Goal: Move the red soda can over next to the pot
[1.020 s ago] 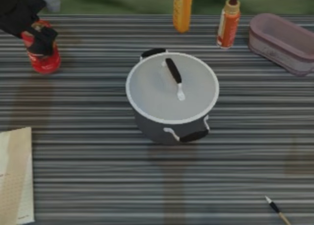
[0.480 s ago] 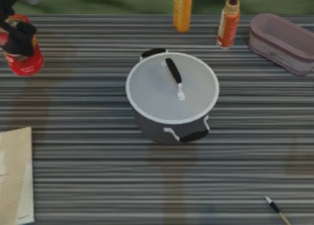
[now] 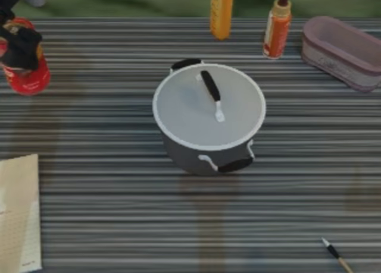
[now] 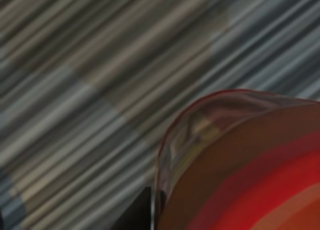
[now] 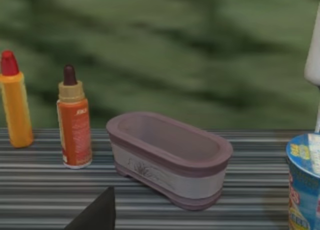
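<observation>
Red soda can [image 3: 25, 71] gripped by left tool [image 3: 21, 47], far from pot [image 3: 208, 119].

Left gripper [image 3: 21, 44] far-left, fingers clamped

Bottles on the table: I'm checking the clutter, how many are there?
2, both at the far edge beyond the large round grey metal pot: the yellow-orange bottle and, to its right, the orange bottle with the dark cap. Others may lie outside the views.
</observation>
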Robot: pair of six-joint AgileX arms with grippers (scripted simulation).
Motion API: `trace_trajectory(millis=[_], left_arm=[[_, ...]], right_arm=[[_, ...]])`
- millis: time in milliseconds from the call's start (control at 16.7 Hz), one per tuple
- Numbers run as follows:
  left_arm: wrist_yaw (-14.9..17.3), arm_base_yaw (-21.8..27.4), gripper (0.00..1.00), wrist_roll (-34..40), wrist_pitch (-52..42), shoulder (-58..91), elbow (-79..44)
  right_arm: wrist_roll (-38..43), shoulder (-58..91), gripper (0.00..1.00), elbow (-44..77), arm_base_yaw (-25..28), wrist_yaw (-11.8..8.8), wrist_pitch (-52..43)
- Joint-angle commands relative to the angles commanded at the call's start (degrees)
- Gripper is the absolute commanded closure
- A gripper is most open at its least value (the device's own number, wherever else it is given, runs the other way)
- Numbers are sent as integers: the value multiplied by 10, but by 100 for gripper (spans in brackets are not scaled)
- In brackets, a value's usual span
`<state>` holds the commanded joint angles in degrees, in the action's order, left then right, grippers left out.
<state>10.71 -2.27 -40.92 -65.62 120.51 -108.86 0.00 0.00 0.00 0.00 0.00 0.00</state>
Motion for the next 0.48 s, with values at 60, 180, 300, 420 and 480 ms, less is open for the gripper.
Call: trace_trajectory(millis=[60,180,300,420,480], left_arm=[[-4,4,100,13,5,-3,6],[-16,19,100,56,22,-11,27],[-34,43,100,122,43,-22,57],[-54,71,100,204,69,-35,95],[-66,86,100,248,83,-43,115]], right_arm=[[0,0,0,0,0,0,0],[0,0,0,0,0,0,0],[0,0,0,0,0,0,0],[0,0,0,0,0,0,0],[0,0,0,0,0,0,0]])
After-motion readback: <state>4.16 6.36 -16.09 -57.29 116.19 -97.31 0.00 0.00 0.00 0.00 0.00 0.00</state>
